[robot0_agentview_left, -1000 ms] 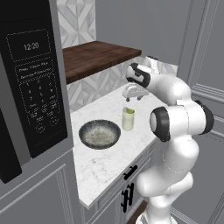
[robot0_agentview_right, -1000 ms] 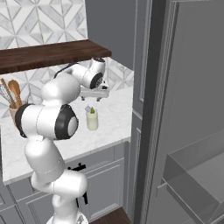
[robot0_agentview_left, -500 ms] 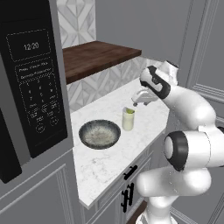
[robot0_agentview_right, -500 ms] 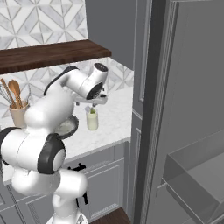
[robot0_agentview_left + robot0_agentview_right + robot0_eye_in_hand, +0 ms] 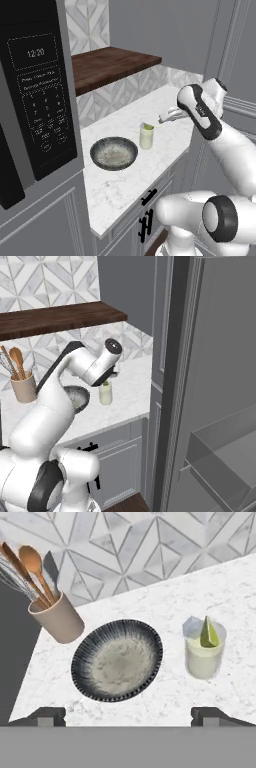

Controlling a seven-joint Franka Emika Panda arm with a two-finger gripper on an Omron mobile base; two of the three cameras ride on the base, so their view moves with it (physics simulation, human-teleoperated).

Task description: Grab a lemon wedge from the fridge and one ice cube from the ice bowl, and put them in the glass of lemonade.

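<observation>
On the marble counter (image 5: 150, 597) the glass (image 5: 202, 653) holds the wedge (image 5: 208, 633) beside the bowl (image 5: 117, 660), gripper (image 5: 127, 714) released above.

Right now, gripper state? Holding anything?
Gripper: open, jaws spread wide, holding nothing. It hangs above the counter, over the ice bowl and the glass of lemonade, which has the lemon wedge in it.
</observation>
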